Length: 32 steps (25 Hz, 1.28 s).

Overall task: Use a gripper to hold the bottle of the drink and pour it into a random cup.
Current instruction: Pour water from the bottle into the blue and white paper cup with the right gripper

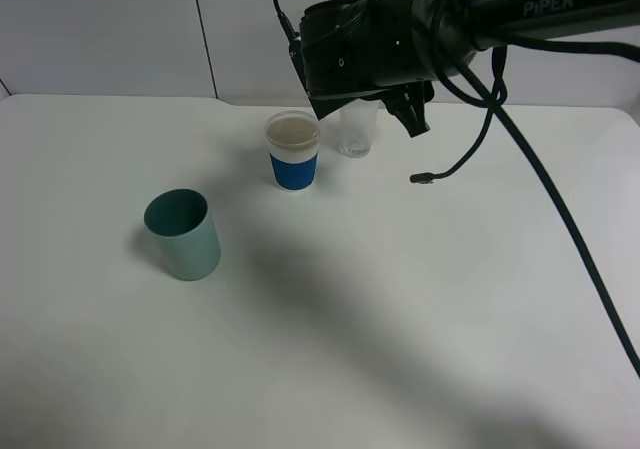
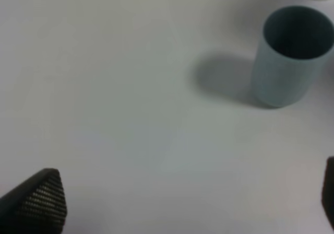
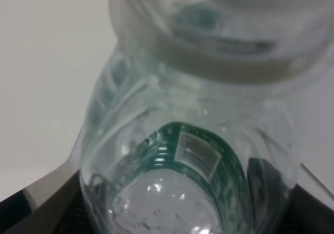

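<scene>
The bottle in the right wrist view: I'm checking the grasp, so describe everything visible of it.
The bottle is clear ribbed plastic with a dark green label and a small white printed patch. Its neck ring looms nearest the camera, blurred; no cap shows. The right gripper clamps its body, dark fingers on both sides. Its contents cannot be told.

The drink bottle (image 3: pixel 193 156) is clear, glossy, ribbed plastic with a green printed label. The teal cup (image 1: pixel 183 234) looks smooth and matt, as does the white surface (image 1: pixel 400 319). The left hand (image 2: pixel 190 200) has black fingertips (image 2: pixel 39 202) with a rough woven texture.
</scene>
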### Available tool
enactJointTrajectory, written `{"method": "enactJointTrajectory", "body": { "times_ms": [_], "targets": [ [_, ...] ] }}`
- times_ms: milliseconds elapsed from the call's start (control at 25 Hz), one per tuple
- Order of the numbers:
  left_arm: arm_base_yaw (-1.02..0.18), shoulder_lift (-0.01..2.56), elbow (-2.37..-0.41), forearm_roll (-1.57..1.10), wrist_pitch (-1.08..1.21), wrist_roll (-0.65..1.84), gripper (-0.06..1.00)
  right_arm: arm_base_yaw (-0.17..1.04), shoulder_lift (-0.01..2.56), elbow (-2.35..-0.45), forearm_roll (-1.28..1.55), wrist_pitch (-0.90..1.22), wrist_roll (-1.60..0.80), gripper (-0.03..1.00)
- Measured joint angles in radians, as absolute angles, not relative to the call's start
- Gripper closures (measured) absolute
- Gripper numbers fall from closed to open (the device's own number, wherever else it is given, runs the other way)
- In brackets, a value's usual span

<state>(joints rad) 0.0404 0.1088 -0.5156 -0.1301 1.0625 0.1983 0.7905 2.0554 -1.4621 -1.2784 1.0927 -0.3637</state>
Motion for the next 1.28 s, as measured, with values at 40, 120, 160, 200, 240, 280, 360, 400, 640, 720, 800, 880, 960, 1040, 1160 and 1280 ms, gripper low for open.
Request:
{"method": "enactJointTrajectory", "body": {
  "times_ms": [40,120,160,200,240,280,360,400,640,720,800,880,960,1040,1160,1280],
  "targets": [
    [0.04,0.109,-0.516,-0.13,1.063,0.198,-0.05,0.79,2.055,-1.462,-1.278,1.093,-0.362,0.4],
    [0.04,0.109,-0.516,-0.13,1.063,0.198,-0.05,0.79,2.062,-1.473,-1.277,1.097,-0.349,0.4],
    [0.04,0.109,-0.516,-0.13,1.063,0.198,-0.05,0.79,2.07,-1.49,-1.277,1.102,-0.338,0.4],
    [0.04,0.109,-0.516,-0.13,1.063,0.198,-0.05,0.79,2.08,-1.51,-1.277,1.109,-0.33,0.4],
    [0.04,0.109,-0.516,-0.13,1.063,0.198,-0.05,0.791,2.09,-1.527,-1.276,1.118,-0.326,0.4],
    [0.04,0.109,-0.516,-0.13,1.063,0.198,-0.05,0.795,2.099,-1.545,-1.275,1.12,-0.323,0.4],
    [0.04,0.109,-0.516,-0.13,1.063,0.198,-0.05,0.806,2.109,-1.571,-1.274,1.122,-0.321,0.4],
    [0.04,0.109,-0.516,-0.13,1.063,0.198,-0.05,0.81,2.111,-1.574,-1.274,1.119,-0.321,0.4],
    [0.04,0.109,-0.516,-0.13,1.063,0.198,-0.05,0.817,2.111,-1.579,-1.275,1.124,-0.339,0.4],
    [0.04,0.109,-0.516,-0.13,1.063,0.198,-0.05,0.817,2.111,-1.579,-1.275,1.129,-0.35,0.4],
    [0.04,0.109,-0.516,-0.13,1.063,0.198,-0.05,0.817,2.111,-1.579,-1.275,1.132,-0.368,0.4],
    [0.04,0.109,-0.516,-0.13,1.063,0.198,-0.05,0.817,2.111,-1.579,-1.275,1.135,-0.388,0.4],
    [0.04,0.109,-0.516,-0.13,1.063,0.198,-0.05,0.817,2.111,-1.579,-1.275,1.138,-0.404,0.4],
    [0.04,0.109,-0.516,-0.13,1.063,0.198,-0.05,0.817,2.111,-1.579,-1.275,1.138,-0.415,0.4],
    [0.04,0.109,-0.516,-0.13,1.063,0.198,-0.05,0.817,2.111,-1.579,-1.276,1.138,-0.419,0.4],
    [0.04,0.109,-0.516,-0.13,1.063,0.198,-0.05,0.817,2.111,-1.579,-1.281,1.138,-0.425,0.4]
  ]
}}
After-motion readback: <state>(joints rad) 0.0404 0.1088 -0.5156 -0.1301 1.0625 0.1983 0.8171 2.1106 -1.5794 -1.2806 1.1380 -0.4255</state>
